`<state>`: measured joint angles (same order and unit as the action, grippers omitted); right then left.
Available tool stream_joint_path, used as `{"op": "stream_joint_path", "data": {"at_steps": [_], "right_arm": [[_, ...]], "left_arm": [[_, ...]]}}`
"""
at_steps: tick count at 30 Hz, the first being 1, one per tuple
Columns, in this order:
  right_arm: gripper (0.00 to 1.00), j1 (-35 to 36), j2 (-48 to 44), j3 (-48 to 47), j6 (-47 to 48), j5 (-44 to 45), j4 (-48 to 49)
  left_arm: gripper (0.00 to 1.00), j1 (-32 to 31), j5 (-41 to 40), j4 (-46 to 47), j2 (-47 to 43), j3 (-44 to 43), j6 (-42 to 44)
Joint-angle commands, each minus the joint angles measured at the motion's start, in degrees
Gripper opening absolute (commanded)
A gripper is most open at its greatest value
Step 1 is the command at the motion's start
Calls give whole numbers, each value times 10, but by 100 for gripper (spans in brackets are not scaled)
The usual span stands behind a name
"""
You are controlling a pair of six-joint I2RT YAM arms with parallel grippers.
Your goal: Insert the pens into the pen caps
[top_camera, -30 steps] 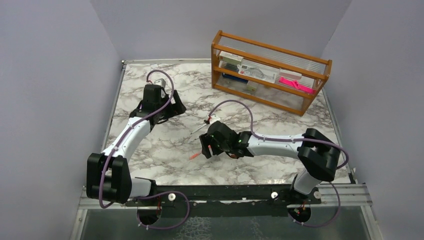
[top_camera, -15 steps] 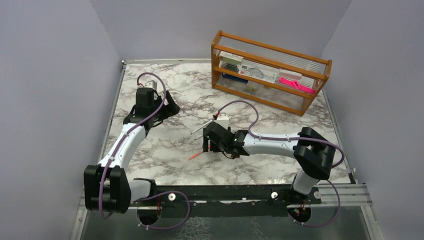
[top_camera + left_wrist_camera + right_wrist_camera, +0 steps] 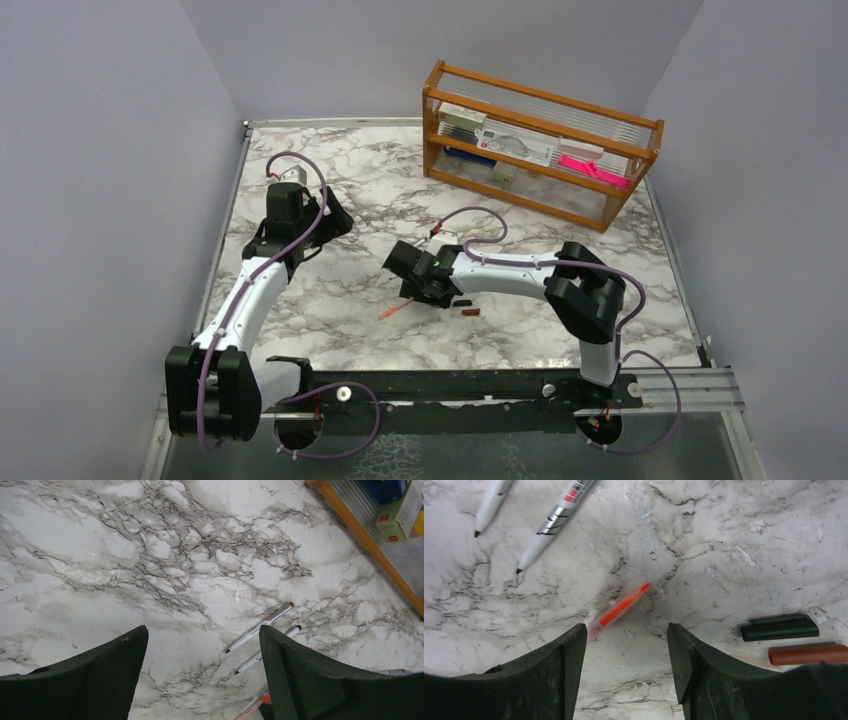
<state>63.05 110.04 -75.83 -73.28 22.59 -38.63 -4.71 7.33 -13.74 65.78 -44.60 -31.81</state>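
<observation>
Two white and silver pens (image 3: pixel 556 520) (image 3: pixel 491 502) lie side by side on the marble. They also show in the left wrist view (image 3: pixel 260 627) (image 3: pixel 267 650). An orange-red pen (image 3: pixel 621 605) lies just ahead of my right gripper (image 3: pixel 626 627), which is open and empty, low over the table (image 3: pixel 405 280). A black cap (image 3: pixel 780 628) and a dark red cap (image 3: pixel 808 653) lie side by side to its right, apart from the pens. My left gripper (image 3: pixel 202 632) is open and empty, well left of the pens (image 3: pixel 335 215).
A wooden rack (image 3: pixel 540 140) with boxes and a bright pink strip (image 3: pixel 592 170) stands at the back right of the marble table (image 3: pixel 330 300). Purple cables loop over both arms.
My left gripper has moved slightly to the left. My right gripper has turned nearly on the spot, and the two caps now show behind it in the top view.
</observation>
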Motion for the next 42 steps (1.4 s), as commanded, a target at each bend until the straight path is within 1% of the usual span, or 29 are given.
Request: {"op": "stream_joint_path", "data": {"at_steps": [1, 8, 15, 17, 19, 23, 25, 27, 29, 30, 33, 35, 36, 42], "right_arm": [[60, 5, 13, -15, -52, -12, -47], [59, 4, 54, -54, -49, -25, -75], [58, 5, 81, -81, -37, -30, -75], [54, 5, 92, -90, -36, -35, -82], [44, 4, 98, -96, -35, -38, -86], [42, 5, 99, -100, -34, -36, -88], [37, 5, 98, -98, -34, -34, -86], [35, 5, 98, -99, -33, -32, -86], [24, 5, 98, -103, -33, -30, -88], [22, 5, 99, -105, -32, -28, -89], [21, 4, 103, -112, -23, -18, -94], [4, 5, 107, -119, -20, 1, -104], [1, 5, 108, -121, -16, 9, -107], [1, 4, 100, -121, 48, 75, -100]], "left_arm": [[84, 6, -13, 8, -18, 9, 9], [84, 7, -4, 9, -18, 12, 14], [83, 8, 5, 13, -21, 17, 13], [83, 8, 6, 12, -23, 17, 14], [83, 9, 7, 12, -22, 18, 13], [83, 9, 13, 16, -20, 18, 11], [83, 9, 14, 17, -21, 19, 11], [83, 10, 15, 17, -20, 20, 11], [83, 10, 16, 18, -21, 20, 11], [83, 10, 16, 17, -21, 20, 11], [83, 11, 13, 17, -22, 21, 10], [83, 11, 8, 16, -23, 22, 9], [83, 11, 8, 15, -23, 22, 9], [83, 12, 14, 21, -22, 24, 7]]}}
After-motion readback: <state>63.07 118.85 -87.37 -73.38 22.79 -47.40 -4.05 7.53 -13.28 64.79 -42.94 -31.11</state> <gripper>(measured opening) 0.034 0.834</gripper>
